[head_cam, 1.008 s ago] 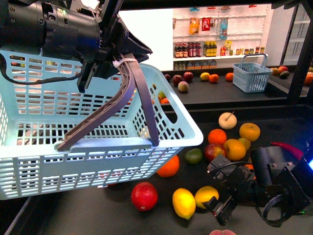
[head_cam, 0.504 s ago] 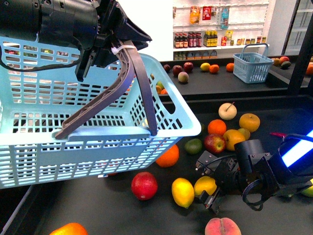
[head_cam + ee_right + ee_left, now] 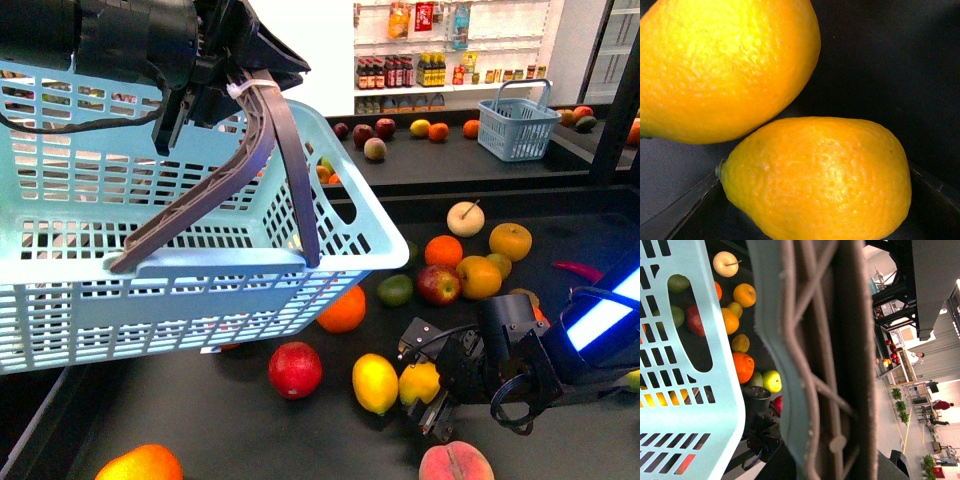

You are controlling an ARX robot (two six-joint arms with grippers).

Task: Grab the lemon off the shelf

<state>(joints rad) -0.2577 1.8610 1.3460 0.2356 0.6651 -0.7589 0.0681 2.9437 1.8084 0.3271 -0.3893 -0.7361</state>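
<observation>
**A brightly lit shop interior**

A white back wall (image 3: 325, 60) carries wall shelves (image 3: 450, 60) stocked with bottles and packets. In front of it stands a farther black display shelf (image 3: 440, 178) bearing loose fruit and a small blue basket (image 3: 518, 118). A black post (image 3: 618, 100) rises at the right. The left wrist view shows a pale floor (image 3: 890, 425), potted plants (image 3: 897, 393) and distant people (image 3: 941, 405).

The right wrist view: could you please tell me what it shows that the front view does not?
Only the right wrist view shows the pebbled skin of the small yellow oval lemon and dark finger edges flanking it. Only the front view shows the left hand holding the blue plastic basket by its grey handle, and a round red fruit. Both show that lemon beside a second yellow lemon on the black tray.
</observation>
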